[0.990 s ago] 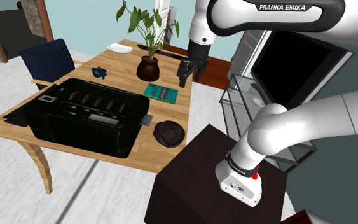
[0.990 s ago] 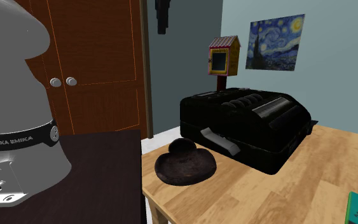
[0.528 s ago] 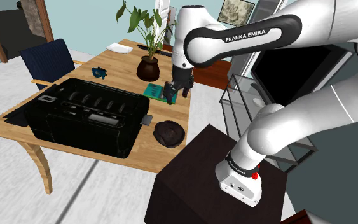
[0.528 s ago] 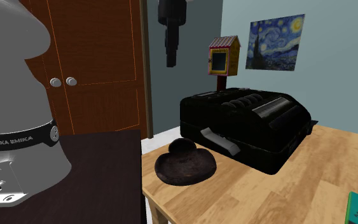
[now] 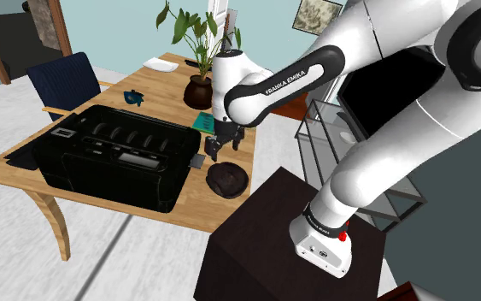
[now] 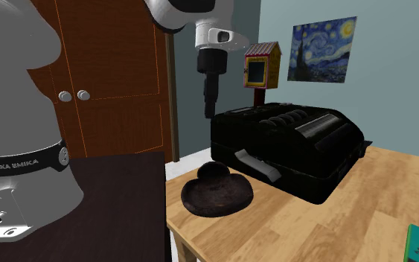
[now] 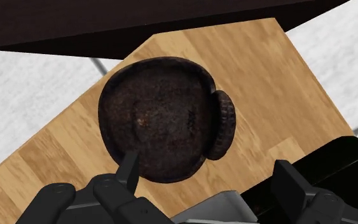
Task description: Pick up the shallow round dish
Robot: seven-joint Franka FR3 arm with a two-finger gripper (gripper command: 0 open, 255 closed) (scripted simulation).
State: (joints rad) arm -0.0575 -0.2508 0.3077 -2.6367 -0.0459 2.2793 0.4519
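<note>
Shallow round dish [image 7: 155,118]: dark brown, I see a ridged lug on one side; it lies flat on a corner of the wooden table [image 7: 266,83].
Gripper [image 7: 206,164]: my black fingers [image 7: 128,170] stand apart over it.
Black casing [image 7: 336,165]: by one finger.

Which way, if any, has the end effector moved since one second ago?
Yes. In the shoulder view, the end effector dropped from beside the plant pot to just above the dark round dish.

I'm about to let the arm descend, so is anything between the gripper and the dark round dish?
Nothing visible does. The open gripper hangs above the dish, with only air between them. The black machine stands close beside the dish, not over it.
</note>
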